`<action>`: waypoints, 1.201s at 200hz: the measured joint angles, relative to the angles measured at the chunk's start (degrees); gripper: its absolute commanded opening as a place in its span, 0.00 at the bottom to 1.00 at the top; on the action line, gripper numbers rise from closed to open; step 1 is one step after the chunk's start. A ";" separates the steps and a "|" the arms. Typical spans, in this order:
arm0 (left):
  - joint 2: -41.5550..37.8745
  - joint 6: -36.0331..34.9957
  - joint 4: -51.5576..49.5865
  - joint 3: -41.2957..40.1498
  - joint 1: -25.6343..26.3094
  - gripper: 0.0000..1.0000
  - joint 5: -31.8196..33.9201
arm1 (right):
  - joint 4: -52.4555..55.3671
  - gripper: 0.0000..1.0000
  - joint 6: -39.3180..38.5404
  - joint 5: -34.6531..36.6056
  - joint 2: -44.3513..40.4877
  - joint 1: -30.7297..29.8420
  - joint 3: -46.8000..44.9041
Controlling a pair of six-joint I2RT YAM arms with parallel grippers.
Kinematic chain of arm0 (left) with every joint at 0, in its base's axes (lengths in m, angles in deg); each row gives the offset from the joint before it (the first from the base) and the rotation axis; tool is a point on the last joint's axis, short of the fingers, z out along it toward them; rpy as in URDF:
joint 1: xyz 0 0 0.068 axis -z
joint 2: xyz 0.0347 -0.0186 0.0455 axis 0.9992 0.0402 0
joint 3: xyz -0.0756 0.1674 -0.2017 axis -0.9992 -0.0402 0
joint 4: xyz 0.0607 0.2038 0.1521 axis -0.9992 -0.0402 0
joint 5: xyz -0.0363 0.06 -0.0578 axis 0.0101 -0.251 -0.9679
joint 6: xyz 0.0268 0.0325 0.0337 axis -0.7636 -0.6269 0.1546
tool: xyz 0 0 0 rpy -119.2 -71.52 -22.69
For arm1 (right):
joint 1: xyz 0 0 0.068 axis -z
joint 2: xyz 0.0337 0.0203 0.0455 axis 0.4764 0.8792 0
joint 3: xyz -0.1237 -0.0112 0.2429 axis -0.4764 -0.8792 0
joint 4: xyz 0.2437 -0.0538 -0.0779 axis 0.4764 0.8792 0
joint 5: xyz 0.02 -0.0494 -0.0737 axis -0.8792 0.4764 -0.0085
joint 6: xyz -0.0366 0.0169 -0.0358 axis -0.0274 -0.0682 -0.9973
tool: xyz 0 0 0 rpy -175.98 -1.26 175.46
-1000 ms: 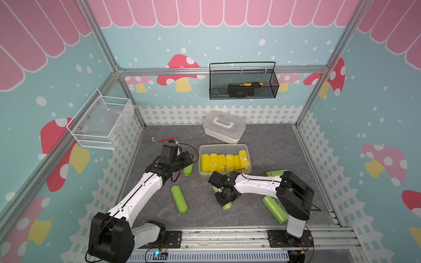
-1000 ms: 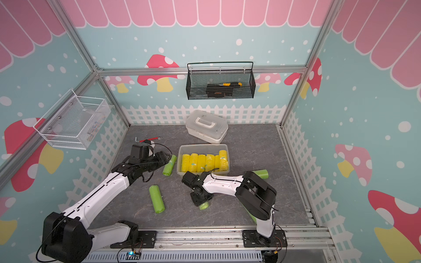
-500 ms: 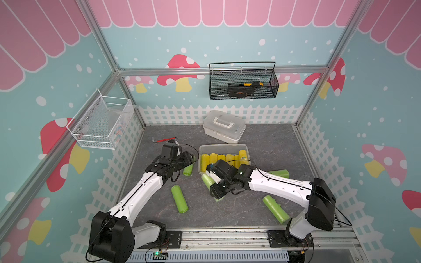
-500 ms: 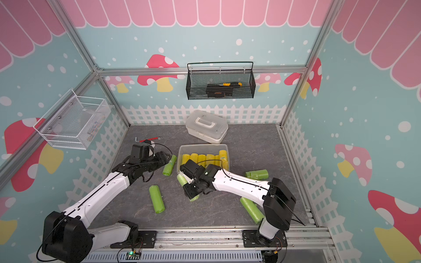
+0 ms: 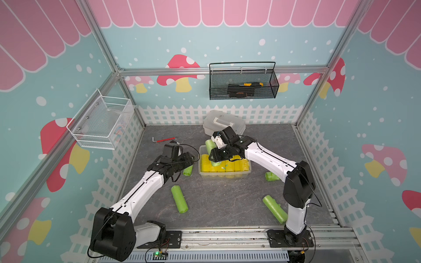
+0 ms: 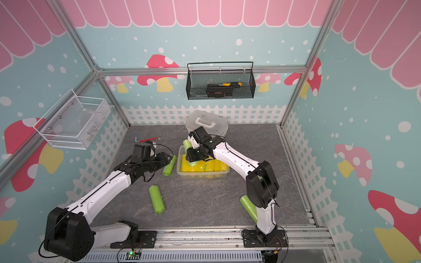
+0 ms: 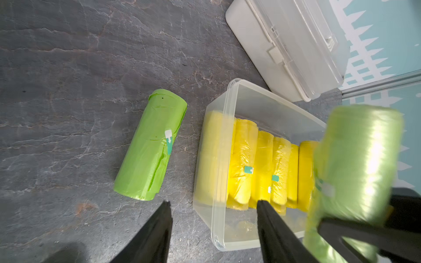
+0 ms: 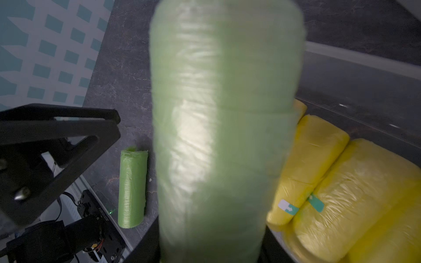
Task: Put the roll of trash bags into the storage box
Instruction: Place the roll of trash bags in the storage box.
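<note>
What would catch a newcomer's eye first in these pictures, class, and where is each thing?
The right gripper holds a green roll, tilted, over the clear storage box at mid-table. Bright yellow rolls fill that box in a row. Scattered around it on the dark tabletop lie loose green rolls.

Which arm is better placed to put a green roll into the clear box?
Right. The right gripper holds a green roll above the storage box; the left gripper is open and empty beside it.
</note>
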 measured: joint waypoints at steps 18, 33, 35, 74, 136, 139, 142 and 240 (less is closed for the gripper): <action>-0.72 0.07 0.09 -0.35 0.00 0.61 -0.13 | -1.57 0.44 1.64 -1.99 3.74 0.15 0.52; -1.66 0.11 0.09 -1.07 0.00 0.62 -0.13 | -2.62 0.44 3.30 -3.41 6.25 0.15 0.52; -1.79 0.13 0.07 -1.18 0.00 0.62 -0.13 | -2.75 0.44 3.54 -3.56 6.51 0.15 0.52; -3.17 0.22 0.07 -2.10 0.00 0.62 -0.13 | -5.77 0.44 8.09 -6.49 10.51 0.17 0.63; -3.26 0.22 0.07 -2.32 0.00 0.62 -0.13 | -9.81 0.51 12.31 -9.33 11.15 0.17 0.66; -3.26 0.22 0.04 -2.32 0.00 0.62 -0.13 | -9.84 0.51 12.48 -9.42 11.15 0.17 0.66; -3.26 0.22 0.07 -2.32 0.00 0.62 -0.13 | -9.86 0.51 12.39 -9.51 11.15 0.17 0.66; -2.60 0.22 0.07 -2.34 0.00 0.62 -0.13 | -9.70 0.63 11.13 -12.66 11.85 0.20 0.72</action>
